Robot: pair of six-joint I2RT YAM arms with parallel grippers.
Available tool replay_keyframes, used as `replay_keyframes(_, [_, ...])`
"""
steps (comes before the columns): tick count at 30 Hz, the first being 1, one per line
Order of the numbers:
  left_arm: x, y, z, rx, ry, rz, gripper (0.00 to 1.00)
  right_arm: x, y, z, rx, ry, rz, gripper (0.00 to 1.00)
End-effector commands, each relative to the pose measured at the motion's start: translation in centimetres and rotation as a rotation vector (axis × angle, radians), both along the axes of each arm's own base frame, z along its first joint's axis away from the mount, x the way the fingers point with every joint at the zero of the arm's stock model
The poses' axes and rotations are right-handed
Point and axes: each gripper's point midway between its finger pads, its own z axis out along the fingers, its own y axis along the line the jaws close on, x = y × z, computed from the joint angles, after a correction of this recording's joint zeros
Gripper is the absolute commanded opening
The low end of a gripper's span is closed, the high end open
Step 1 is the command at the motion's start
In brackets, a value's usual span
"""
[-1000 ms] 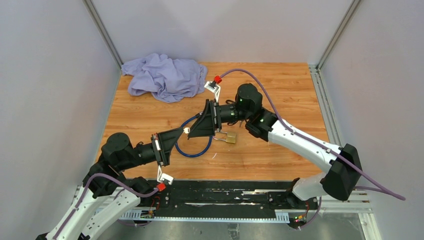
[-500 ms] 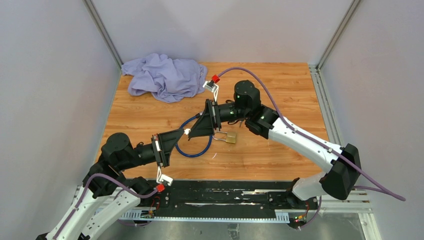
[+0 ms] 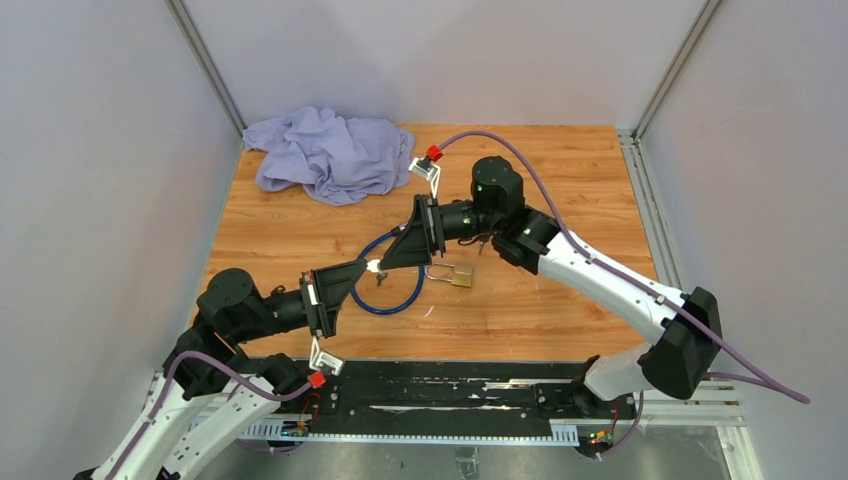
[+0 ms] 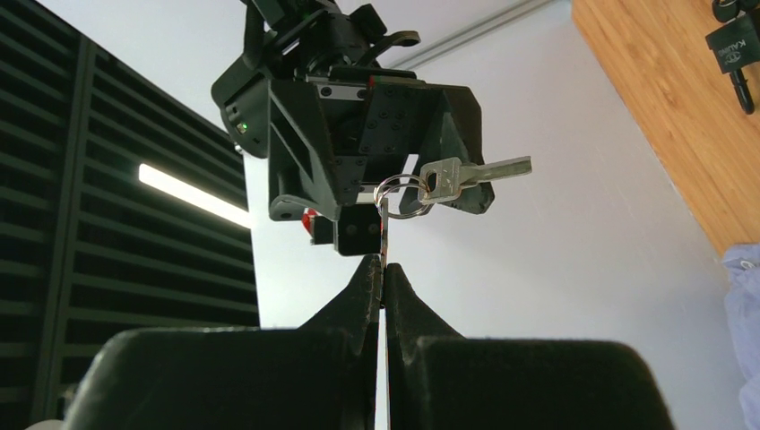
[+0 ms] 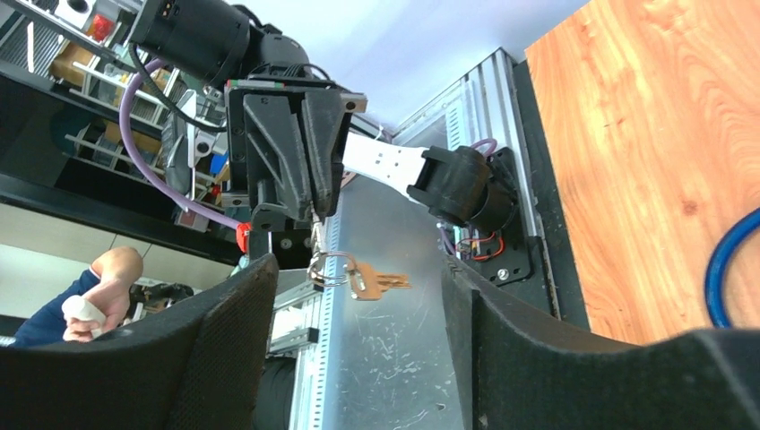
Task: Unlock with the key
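Observation:
My left gripper is shut on a thin metal part of the key bunch, seen edge-on. A ring sits above the fingertips and a silver key sticks out sideways from it. My right gripper faces the left one tip to tip and stands open. In the right wrist view the key hangs between its wide fingers without touching them. The brass padlock lies on the wooden table just right of both grippers, and nothing holds it.
A blue cable loop lies on the table under the grippers, reaching to the padlock. A crumpled purple cloth sits at the back left. Grey walls close in three sides. A black rail runs along the near edge.
The left arm has barely moved, and the key now hangs visibly between the two gripper tips. The right gripper has shifted a little and its jaws remain wide.

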Motion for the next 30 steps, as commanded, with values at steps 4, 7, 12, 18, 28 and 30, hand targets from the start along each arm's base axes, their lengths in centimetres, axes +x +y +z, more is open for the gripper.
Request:
replay_keyframes(4, [-1.2,-0.5,1.5,0.045,-0.237,-0.058,0.00,1.5,-0.6,2.5,0.057,-0.029,-0.019,0.60])
replay_keyframes(7, [-1.0,-0.6,1.2,0.051,-0.233,-0.053,0.00,0.9,-0.4,3.3,0.109,-0.002,0.015,0.56])
replay_keyframes(12, [-0.9,-0.6,1.1,0.054,-0.240,-0.052,0.00,-0.3,-0.1,3.8,0.141,0.016,0.057,0.52])
replay_keyframes(18, [-0.8,-0.5,1.4,0.050,-0.239,-0.044,0.00,-0.9,0.2,3.6,0.142,0.020,0.078,0.48])
replay_keyframes(28, [-0.8,-0.6,1.5,0.044,-0.239,-0.044,0.00,-1.0,1.0,1.8,0.104,0.039,0.085,0.48])
replay_keyframes(30, [-0.7,-0.6,1.6,0.044,-0.241,-0.044,0.00,-1.1,1.2,1.7,0.102,0.041,0.095,0.46])
